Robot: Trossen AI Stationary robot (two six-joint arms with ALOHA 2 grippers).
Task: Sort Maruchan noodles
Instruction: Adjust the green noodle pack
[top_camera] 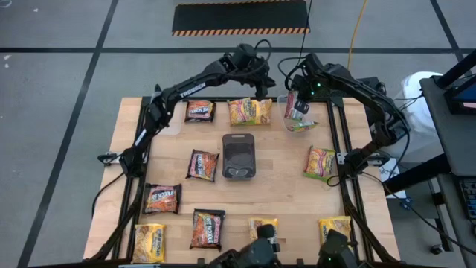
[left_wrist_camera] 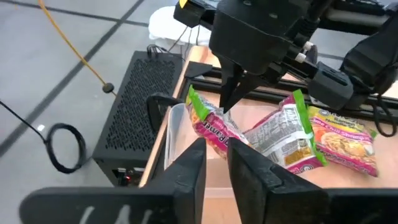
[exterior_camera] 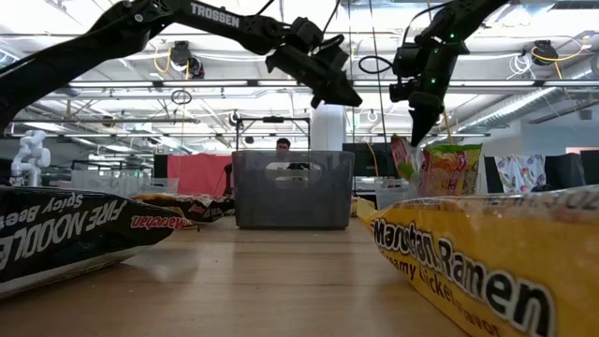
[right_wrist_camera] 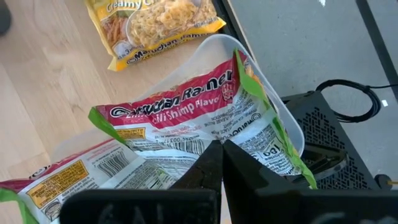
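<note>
High view shows most of the sort not yet done: Maruchan packets can be seen spread all over the wooden table (top_camera: 282, 186), with dark brown ones like the brown packet (top_camera: 202, 165) at centre left, another (top_camera: 162, 198) lower left, a third (top_camera: 207, 228) along the bottom, plus yellow ones (top_camera: 149, 242) at the bottom edge and a yellow packet (top_camera: 320, 161) at the right. A dark grey tray (top_camera: 239, 155) sits in the middle, nothing sorted into it as far as can be told. Only the clear tub (right_wrist_camera: 273, 106) at upper right seems started: two green-edged shrimp packets (right_wrist_camera: 186, 118) are leaning in it. The right gripper (right_wrist_camera: 219, 163) is pinched shut on the top edge of one shrimp packet, apparently holding it up for the left gripper to take. The left gripper (left_wrist_camera: 214, 163) is moving just beside it at upper centre, fingers slightly parted with nothing held. Nine packets look left to go.
</note>
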